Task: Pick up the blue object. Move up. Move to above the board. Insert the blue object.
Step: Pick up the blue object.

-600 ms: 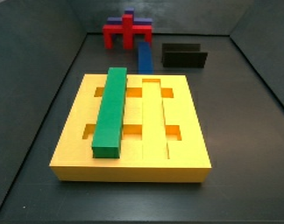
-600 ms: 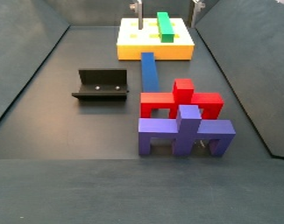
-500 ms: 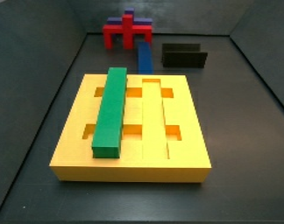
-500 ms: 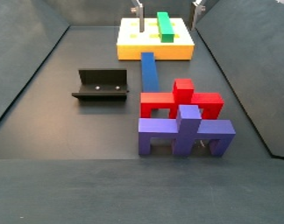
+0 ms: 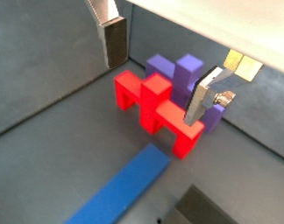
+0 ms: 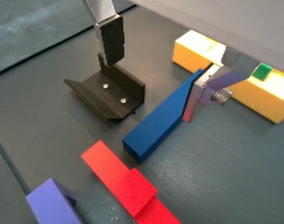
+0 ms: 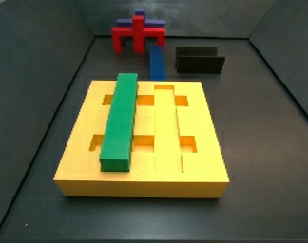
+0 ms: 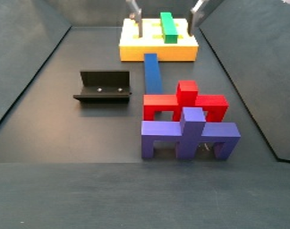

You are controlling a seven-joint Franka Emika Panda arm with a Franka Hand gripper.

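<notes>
Gripper: the gripper (image 6: 154, 74) hung above the floor with its fingers (image 6: 110, 42) spread apart and nothing between them; in a side view only its fingertips (image 8: 134, 12) showed at the top edge, above the board.
Blue bar: the blue bar (image 8: 152, 71) lay flat on the floor between the board and the red stand (image 8: 184, 100), untouched.
Board: the yellow board (image 7: 210, 152) sat on the floor with the green bar (image 7: 121, 119) lying along one of its grooves.
Fixture: the fixture (image 8: 103, 88) stood beside the blue bar, apart from it.
Purple stand: the purple stand (image 8: 188, 133) stood just beside the red stand.
</notes>
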